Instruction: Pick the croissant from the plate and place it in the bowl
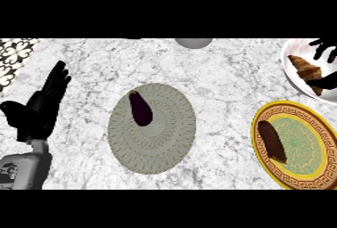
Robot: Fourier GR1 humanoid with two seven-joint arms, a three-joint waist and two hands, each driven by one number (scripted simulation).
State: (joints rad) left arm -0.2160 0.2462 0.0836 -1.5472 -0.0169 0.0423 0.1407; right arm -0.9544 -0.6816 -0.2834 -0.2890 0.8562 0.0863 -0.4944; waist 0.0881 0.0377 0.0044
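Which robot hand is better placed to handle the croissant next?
The right robot hand: it is over the croissant in the white dish. The left robot hand rests open far across the counter.

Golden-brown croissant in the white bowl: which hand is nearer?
Right. The right hand is directly beside the golden-brown croissant over the white bowl; the left hand rests open at the counter's far left.

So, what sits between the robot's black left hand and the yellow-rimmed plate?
In the head view, a grey round plate carrying a dark purple eggplant lies between them.
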